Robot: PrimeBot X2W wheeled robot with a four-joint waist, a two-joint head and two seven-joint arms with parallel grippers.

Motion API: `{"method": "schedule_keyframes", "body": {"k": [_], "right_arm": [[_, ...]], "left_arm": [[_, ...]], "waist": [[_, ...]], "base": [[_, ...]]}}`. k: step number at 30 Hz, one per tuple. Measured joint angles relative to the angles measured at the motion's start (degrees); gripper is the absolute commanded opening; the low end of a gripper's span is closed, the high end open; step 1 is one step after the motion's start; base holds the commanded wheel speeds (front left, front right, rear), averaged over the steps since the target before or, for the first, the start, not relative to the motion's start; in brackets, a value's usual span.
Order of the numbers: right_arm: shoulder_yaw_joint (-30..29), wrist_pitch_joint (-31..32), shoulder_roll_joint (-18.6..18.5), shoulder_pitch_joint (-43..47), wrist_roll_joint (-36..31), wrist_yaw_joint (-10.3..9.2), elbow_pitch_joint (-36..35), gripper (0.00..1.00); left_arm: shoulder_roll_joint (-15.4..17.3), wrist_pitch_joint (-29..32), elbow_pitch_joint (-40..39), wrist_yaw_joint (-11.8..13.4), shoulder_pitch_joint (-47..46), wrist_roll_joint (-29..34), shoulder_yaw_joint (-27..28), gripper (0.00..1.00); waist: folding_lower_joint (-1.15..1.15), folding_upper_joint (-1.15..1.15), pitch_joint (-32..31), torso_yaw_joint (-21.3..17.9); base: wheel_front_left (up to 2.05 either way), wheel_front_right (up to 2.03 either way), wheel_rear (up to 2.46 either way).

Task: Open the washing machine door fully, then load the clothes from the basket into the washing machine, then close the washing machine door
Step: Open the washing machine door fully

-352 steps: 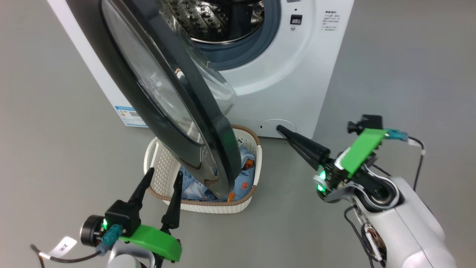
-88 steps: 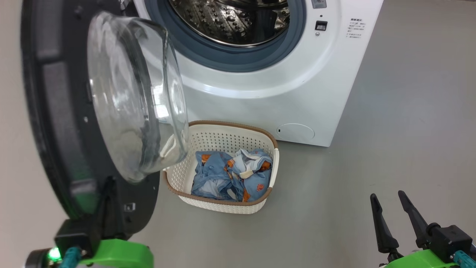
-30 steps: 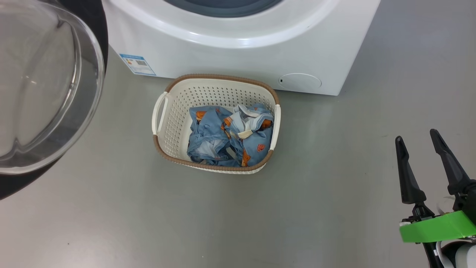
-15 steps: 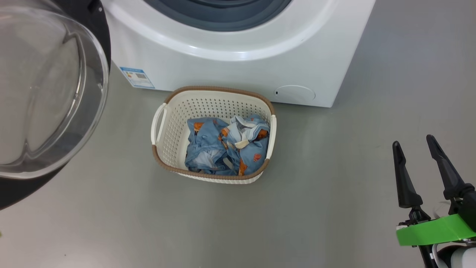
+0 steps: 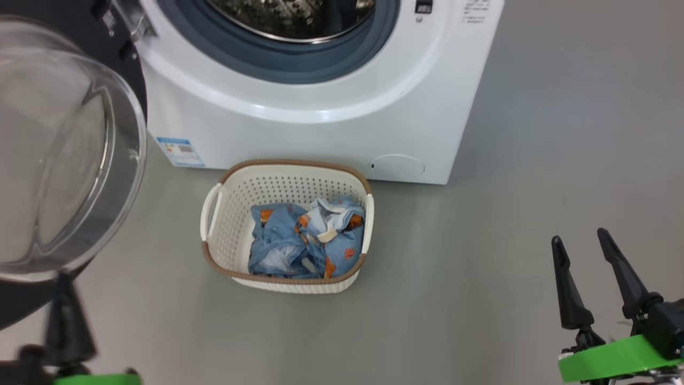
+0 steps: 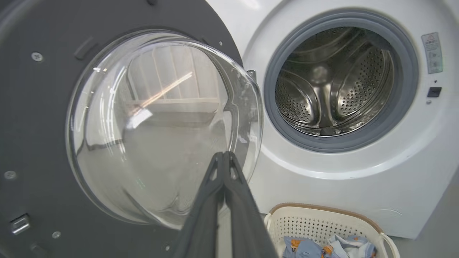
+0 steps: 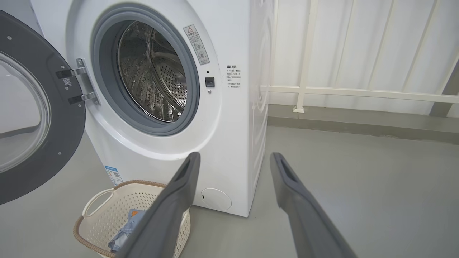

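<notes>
Low in the centre of the head view, the basket sits on the grey floor just in front of the washing machine. The clothes lie bundled inside it, toward its right half — blue cloth with orange patches. At the left of that frame the washing machine door stands swung wide, its clear bowl bulging toward me. In my left wrist view the door takes up the left half, with the steel drum at the upper right inside its grey-blue gasket. My left pincer is closed and holds nothing — both fingers are pressed together, their tips in front of the lower edge of the glass. It also shows as a dark blur at the lower left of the head view. My right pincer is at the lower right there, fingers spread apart and empty, well apart from the basket. A blue sticker and a round flap sit low on the machine's front, to either side of the basket's far rim.
</notes>
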Motion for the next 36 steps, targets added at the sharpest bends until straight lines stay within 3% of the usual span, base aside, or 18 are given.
{"method": "schedule_keyframes", "body": {"k": [6, 13, 14, 15, 17, 18, 19, 36], "right_arm": [[0.68, -0.31, 0.60, 2.14, 0.01, 0.00, 1.36, 1.00], [2.40, -0.30, 0.77, 3.41, 0.01, 0.00, 2.41, 1.00], [2.56, -0.22, 0.77, 3.70, 0.01, 0.00, 2.56, 1.00], [2.70, -0.20, 0.77, 4.05, 0.03, 0.00, 2.59, 1.00], [2.96, 0.16, 0.78, 4.74, 0.13, 0.00, 2.80, 1.00], [3.10, 0.30, 0.78, 4.88, 0.24, 0.00, 2.85, 1.00], [3.24, 0.30, 0.76, 5.07, 0.45, 0.00, 2.80, 1.00], [2.74, 0.31, 0.82, 5.89, 0.52, 0.00, 1.97, 1.00]], "left_arm": [[0.13, 0.30, -0.46, 1.51, 4.48, -0.98, -9.28, 0.00], [0.31, 2.16, 0.14, 1.85, 6.35, -2.03, -13.43, 0.00], [0.35, 2.57, 0.37, 1.85, 6.94, -2.24, -14.19, 0.24], [0.35, 2.82, 0.65, 1.85, 7.21, -2.29, -14.59, 0.24], [0.36, 3.43, 0.98, 1.83, 7.57, -2.47, -15.17, 0.50], [0.36, 3.55, 1.05, 1.85, 7.84, -2.47, -15.32, 0.90], [0.36, 3.55, 1.07, 1.85, 8.15, -2.47, -15.35, 1.00], [0.66, 6.08, 2.03, 3.45, 9.38, -2.29, -16.78, 1.00]], "waist": [[0.00, 0.00, -2.78, -2.22], [0.00, 0.00, -5.81, -5.50], [0.00, 0.00, -6.75, -6.30], [0.00, 0.00, -7.20, -6.68], [0.00, 0.00, -8.10, -7.41], [0.00, 0.00, -8.50, -7.77], [0.00, 0.00, -8.84, -8.16], [0.00, 0.00, -11.41, -10.78]], "base": [[0.00, 0.00, 0.00], [0.00, 0.00, 0.00], [0.00, 0.00, 0.00], [0.00, 0.00, 0.00], [0.00, 0.00, 0.00], [0.00, 0.00, 0.00], [0.00, 0.00, 0.00], [0.00, 0.00, 0.00]]}}
